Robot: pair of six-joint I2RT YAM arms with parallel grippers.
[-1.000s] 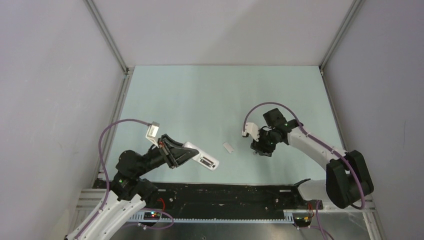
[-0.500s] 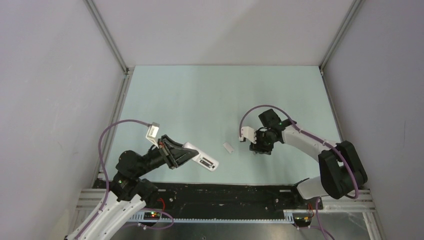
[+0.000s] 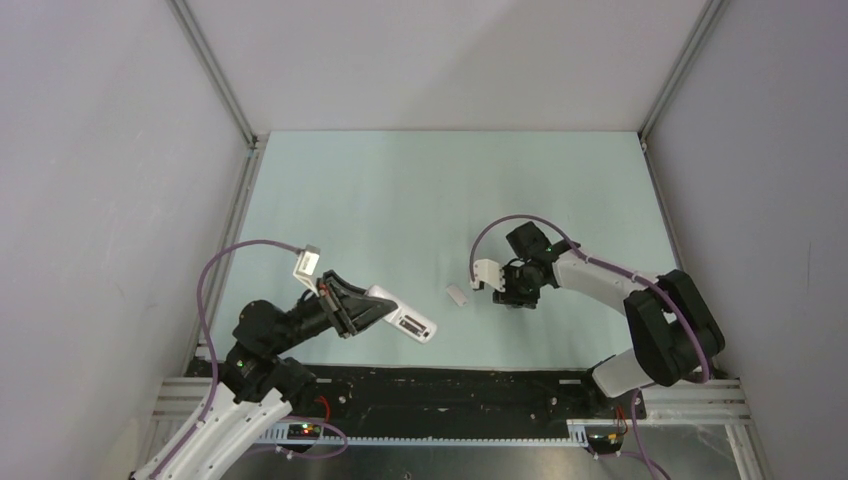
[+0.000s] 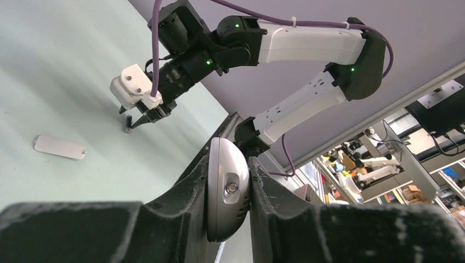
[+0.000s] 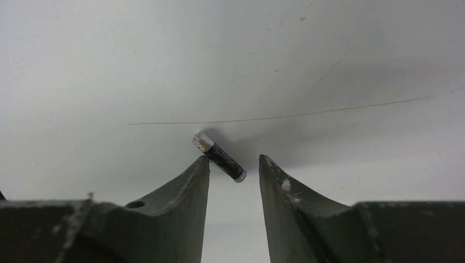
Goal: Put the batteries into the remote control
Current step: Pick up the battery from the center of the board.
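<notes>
Pick-up step: right end effector [image 5: 234,160] stood spread, tips flanking a battery [image 5: 219,156] mid-frame; left end effector [image 3: 345,305] pinched the remote control [image 4: 227,189]; next move called for a square squeeze.

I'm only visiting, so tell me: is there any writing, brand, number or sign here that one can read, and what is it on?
No text can be read in any view.
Remote control: nothing legible, too small.
Battery: dark wrap, no readable label.
White cover: plain, no print.
Background room: too blurred to make out any sign.
</notes>
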